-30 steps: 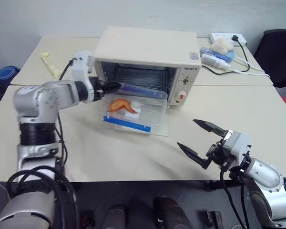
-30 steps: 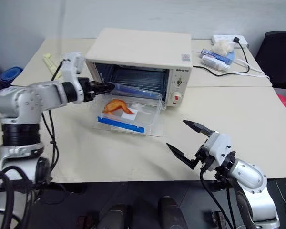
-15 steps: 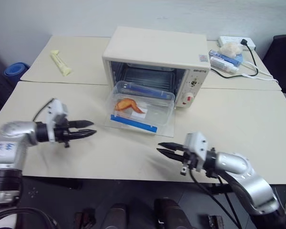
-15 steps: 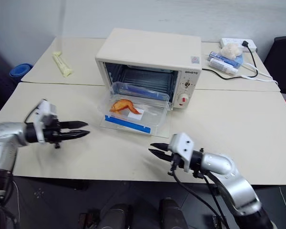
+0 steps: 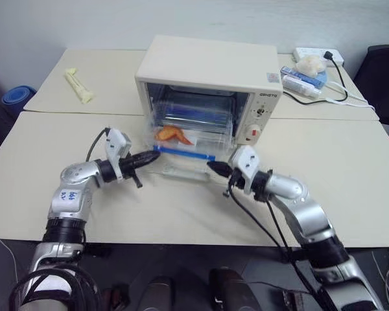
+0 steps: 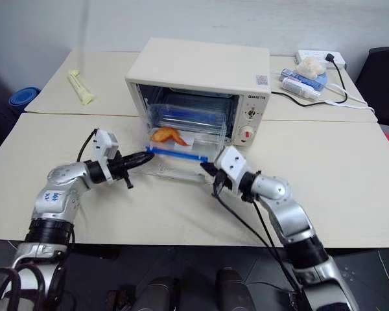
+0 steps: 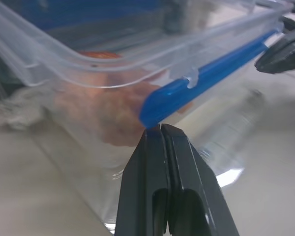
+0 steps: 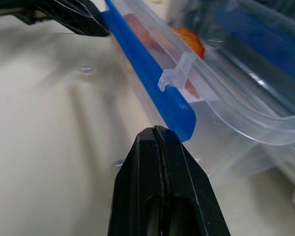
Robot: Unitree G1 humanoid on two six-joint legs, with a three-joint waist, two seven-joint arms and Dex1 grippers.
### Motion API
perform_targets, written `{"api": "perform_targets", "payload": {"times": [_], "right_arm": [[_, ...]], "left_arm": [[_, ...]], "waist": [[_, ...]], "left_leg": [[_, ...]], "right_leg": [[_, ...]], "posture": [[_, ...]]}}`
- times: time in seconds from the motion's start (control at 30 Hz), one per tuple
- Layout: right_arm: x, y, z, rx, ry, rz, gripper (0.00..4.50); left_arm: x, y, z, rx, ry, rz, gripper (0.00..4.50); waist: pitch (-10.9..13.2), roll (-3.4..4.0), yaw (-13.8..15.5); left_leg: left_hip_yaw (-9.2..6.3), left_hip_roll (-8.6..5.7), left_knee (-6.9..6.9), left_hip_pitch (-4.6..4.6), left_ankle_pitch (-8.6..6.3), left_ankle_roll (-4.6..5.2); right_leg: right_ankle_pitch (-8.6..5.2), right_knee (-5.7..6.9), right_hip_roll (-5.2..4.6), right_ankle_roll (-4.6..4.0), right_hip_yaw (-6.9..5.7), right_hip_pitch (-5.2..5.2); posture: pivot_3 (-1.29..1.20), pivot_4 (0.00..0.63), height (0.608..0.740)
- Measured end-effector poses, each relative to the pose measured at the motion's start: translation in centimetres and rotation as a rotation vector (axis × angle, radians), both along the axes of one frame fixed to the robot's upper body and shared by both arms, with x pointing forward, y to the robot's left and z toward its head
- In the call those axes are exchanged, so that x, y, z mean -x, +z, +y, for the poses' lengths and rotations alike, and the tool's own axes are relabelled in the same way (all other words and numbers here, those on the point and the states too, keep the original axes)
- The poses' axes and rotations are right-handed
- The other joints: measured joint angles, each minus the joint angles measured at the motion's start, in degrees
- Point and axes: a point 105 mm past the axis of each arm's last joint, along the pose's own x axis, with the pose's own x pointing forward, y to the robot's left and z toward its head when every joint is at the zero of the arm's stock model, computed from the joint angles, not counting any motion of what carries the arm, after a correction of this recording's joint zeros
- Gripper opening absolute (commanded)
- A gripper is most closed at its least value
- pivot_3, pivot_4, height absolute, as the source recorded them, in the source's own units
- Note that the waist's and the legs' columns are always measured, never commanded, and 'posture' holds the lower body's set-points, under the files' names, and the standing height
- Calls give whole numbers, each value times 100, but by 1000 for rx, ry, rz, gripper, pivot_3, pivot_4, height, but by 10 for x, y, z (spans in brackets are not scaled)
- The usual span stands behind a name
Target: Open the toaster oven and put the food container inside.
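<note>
Now food container (image 5: 193,129) lying crosswise at toaster oven (image 5: 211,81) mouth (long blue edge outward), left pincer (image 5: 154,155) and right pincer (image 5: 212,166) closed at its corners

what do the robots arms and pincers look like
Both arms are silver-grey metal segments with black joint rings. Each ends in a white wrist block carrying a left pincer or right pincer of two tapered black fingers. Black cables trail from both wrists; blue markings on the left forearm.

light: even, bright | shadows: soft | wrist views: close-range blur
</note>
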Motion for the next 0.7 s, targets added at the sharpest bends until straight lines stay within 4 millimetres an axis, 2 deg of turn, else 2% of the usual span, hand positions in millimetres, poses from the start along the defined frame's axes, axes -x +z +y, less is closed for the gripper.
{"api": "perform_targets", "payload": {"times": [0.17,0.43,0.6,0.7], "right_arm": [[-31,18,-2,-17,-58,-60,0],[-60,17,8,-43,-94,-65,0],[-59,20,10,-90,-85,-58,0],[-34,19,5,-95,17,-41,0]], "left_arm": [[-22,6,-4,51,102,-26,35],[-53,17,-11,162,255,-49,35],[-57,19,-14,173,268,-55,35],[-41,13,2,113,225,-46,35]], "waist": [[0,0,-27],[0,0,-150],[0,0,-169],[-1,0,-185]], "left_leg": [[6,0,-4,-1,5,-9],[13,0,3,-3,5,-10],[13,1,1,-4,6,-13],[11,5,-13,-5,1,-19]], "right_leg": [[0,0,1,0,-6,-6],[3,3,-1,5,-20,-7],[3,38,-1,5,-15,-14],[3,36,-5,4,-9,-21]], "posture": [[0,150,740],[0,150,740],[0,150,740],[0,150,740]]}}
